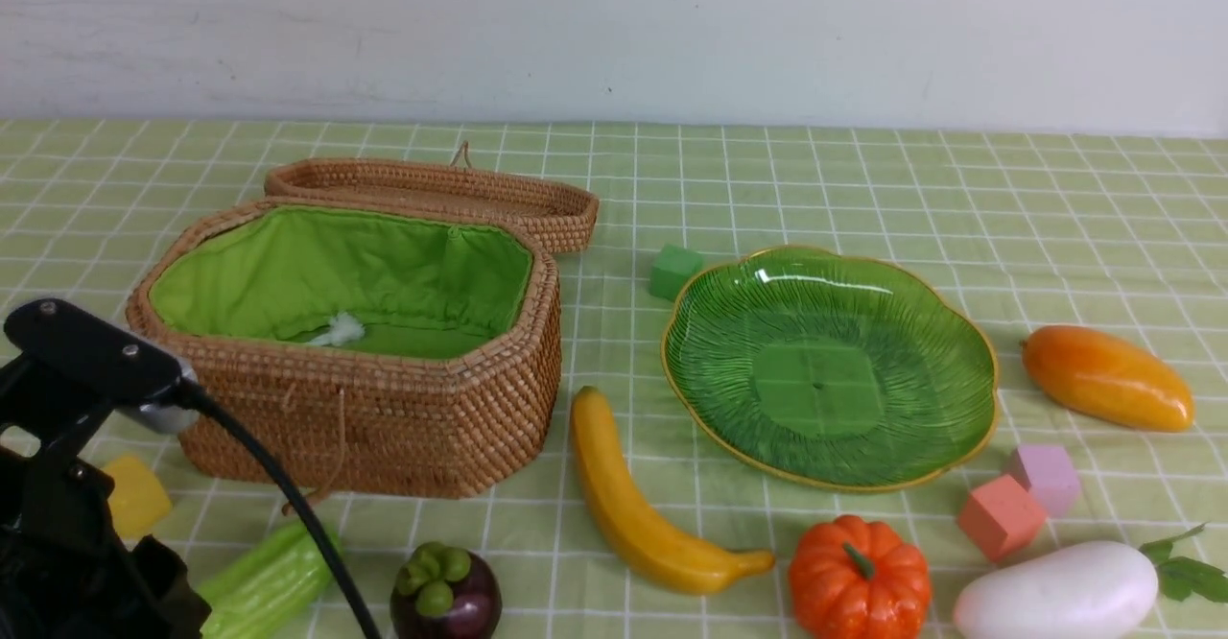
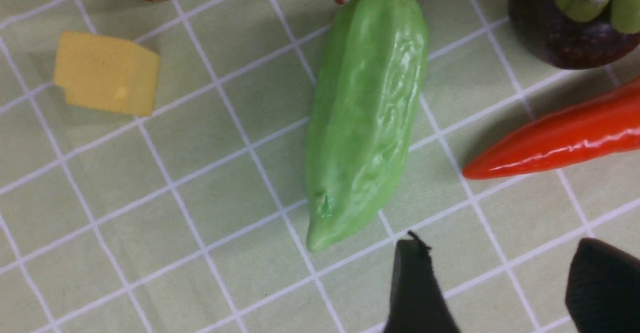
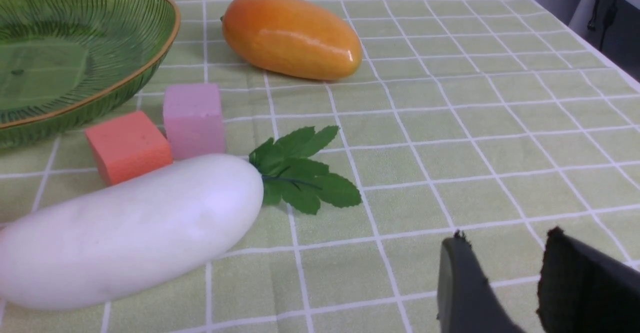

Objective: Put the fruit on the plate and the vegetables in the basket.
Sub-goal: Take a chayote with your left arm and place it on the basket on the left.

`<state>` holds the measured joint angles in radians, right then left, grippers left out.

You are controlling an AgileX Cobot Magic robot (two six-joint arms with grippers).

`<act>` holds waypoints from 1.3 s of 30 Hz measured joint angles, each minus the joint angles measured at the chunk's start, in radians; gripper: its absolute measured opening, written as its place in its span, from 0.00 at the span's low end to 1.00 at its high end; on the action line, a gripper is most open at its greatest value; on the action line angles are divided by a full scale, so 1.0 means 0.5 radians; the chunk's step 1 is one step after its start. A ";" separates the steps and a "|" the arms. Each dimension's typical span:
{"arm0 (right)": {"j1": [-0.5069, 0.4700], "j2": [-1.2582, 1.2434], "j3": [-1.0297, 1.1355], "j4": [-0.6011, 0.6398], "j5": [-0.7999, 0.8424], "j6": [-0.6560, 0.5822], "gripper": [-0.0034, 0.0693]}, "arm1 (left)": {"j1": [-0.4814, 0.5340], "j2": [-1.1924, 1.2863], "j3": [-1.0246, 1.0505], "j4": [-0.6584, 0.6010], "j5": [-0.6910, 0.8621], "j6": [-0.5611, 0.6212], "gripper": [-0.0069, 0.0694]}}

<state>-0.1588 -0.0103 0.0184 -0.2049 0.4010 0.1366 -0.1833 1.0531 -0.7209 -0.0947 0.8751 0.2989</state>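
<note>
The open basket point(image 1: 384, 428) stands at the left and the green plate point(image 1: 825, 370) at centre right, holding no produce. The banana point(image 1: 633, 514), mangosteen point(image 1: 446, 596), pumpkin point(image 1: 859, 577), radish point(image 1: 1055, 591) and mango point(image 1: 1108, 377) lie on the cloth. The cucumber point(image 1: 264, 581) lies by my left arm point(image 1: 77, 485). In the left wrist view my left gripper point(image 2: 502, 245) is open and empty, just short of the cucumber's point(image 2: 365, 123) tip, with the red chili pepper point(image 2: 560, 140) beside it. My right gripper point(image 3: 507, 238) is open and empty, beside the radish's point(image 3: 125, 228) leaves.
Cubes lie about: green point(image 1: 674, 271) behind the plate, yellow point(image 1: 134, 495) left of the basket, pink point(image 1: 1046, 476) and salmon point(image 1: 1000, 516) between plate and radish. A small white scrap point(image 1: 336, 332) lies in the basket. Its lid point(image 1: 432, 188) lies open behind. The table's right edge point(image 3: 600, 58) is near.
</note>
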 joint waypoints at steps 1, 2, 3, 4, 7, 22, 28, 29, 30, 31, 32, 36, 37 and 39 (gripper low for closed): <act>0.000 0.000 0.000 0.000 0.000 0.000 0.38 | 0.000 0.039 0.000 0.002 -0.022 0.019 0.71; 0.000 0.000 0.000 0.000 0.000 0.000 0.38 | 0.000 0.066 0.000 0.004 -0.041 0.041 0.74; 0.000 0.000 0.000 -0.002 0.000 0.000 0.38 | 0.000 0.110 0.000 0.007 -0.076 0.088 0.78; 0.000 0.000 0.000 -0.002 0.000 0.000 0.38 | 0.000 0.142 0.000 0.007 -0.101 0.118 0.80; 0.000 0.000 0.000 -0.002 0.000 0.000 0.38 | 0.000 0.277 -0.002 0.013 -0.221 0.177 0.85; 0.000 0.000 0.000 0.000 0.000 0.000 0.38 | 0.000 0.973 -0.016 0.078 -0.667 0.172 0.84; 0.000 0.000 0.000 0.000 0.000 0.000 0.38 | -0.002 1.014 -0.017 0.009 -0.680 0.137 0.74; 0.000 0.000 0.000 0.000 0.000 0.000 0.38 | -0.002 1.014 -0.017 0.005 -0.668 0.137 0.72; 0.000 0.000 0.000 0.000 0.000 0.000 0.38 | -0.002 1.014 -0.018 0.005 -0.657 0.137 0.69; 0.000 0.000 0.000 0.000 0.000 0.000 0.38 | -0.002 1.014 -0.020 0.005 -0.639 0.137 0.68; 0.000 0.000 0.000 0.000 0.000 0.000 0.38 | -0.002 1.014 -0.023 0.005 -0.619 0.137 0.68; 0.000 0.000 0.000 0.000 0.000 0.000 0.38 | -0.002 1.014 -0.076 0.005 -0.444 0.136 0.68; 0.000 0.000 0.000 0.000 0.000 0.000 0.38 | -0.002 1.014 -0.098 0.005 -0.408 0.136 0.68; 0.000 0.000 0.000 0.000 0.000 0.000 0.38 | -0.002 1.002 -0.163 0.007 -0.293 0.136 0.68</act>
<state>-0.1588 -0.0103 0.0184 -0.2051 0.4010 0.1366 -0.1842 1.5544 -0.8023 -0.0912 0.7283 0.3667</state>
